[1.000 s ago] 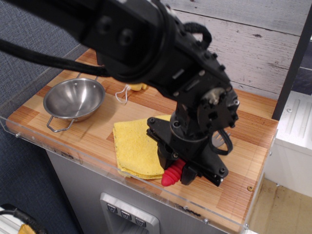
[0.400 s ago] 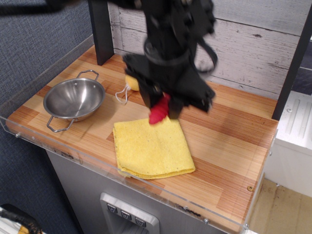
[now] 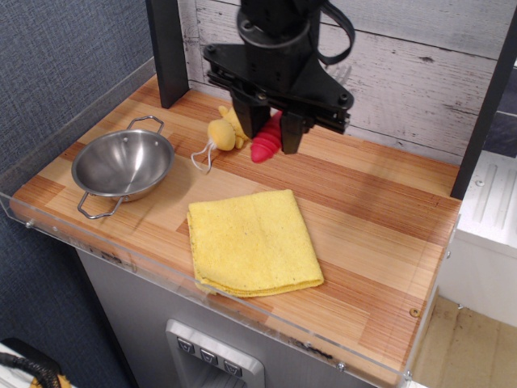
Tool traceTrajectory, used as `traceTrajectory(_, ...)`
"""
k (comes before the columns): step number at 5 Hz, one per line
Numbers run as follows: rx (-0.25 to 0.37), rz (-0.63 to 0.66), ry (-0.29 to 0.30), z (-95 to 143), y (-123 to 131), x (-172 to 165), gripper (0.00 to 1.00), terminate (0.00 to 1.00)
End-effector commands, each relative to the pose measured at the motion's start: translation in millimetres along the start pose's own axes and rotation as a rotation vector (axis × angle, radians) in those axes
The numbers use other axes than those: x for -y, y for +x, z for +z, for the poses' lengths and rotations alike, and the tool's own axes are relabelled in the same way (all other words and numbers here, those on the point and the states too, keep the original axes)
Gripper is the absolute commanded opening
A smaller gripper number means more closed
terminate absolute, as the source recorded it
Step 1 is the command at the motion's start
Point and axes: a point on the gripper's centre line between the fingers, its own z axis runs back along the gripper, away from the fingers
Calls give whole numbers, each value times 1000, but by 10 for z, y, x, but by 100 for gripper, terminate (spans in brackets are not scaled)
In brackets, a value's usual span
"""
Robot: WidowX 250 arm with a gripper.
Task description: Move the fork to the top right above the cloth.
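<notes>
A: where's the fork at?
B: clamped in the gripper, its red handle and metal tines showing, up beyond the cloth's far edge, next to a yellow plush toy.

The folded yellow terry cloth lies flat near the front edge of the wooden bench. The round steel bowl with two wire handles sits to its left, apart from it. The small yellow plush toy with a white string lies behind the cloth, toward the back wall. Just right of the toy, the black claw holds the fork with the ribbed red handle, handle end pointing down toward the bench, behind the cloth.
</notes>
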Motion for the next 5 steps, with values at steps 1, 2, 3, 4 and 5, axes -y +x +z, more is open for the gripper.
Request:
traceTrajectory(1,-10,-25,-22,-190,154,208,0,0)
traceTrajectory(2,-34,-77,-11,-356,122,376,0,0)
traceTrajectory(3,-60,-95,-17,-503,99,483,0,0)
traceTrajectory(4,-78,-109,-19,-626,89,551,0,0)
traceTrajectory(5,-86,-114,-4,-746,89,552,0,0)
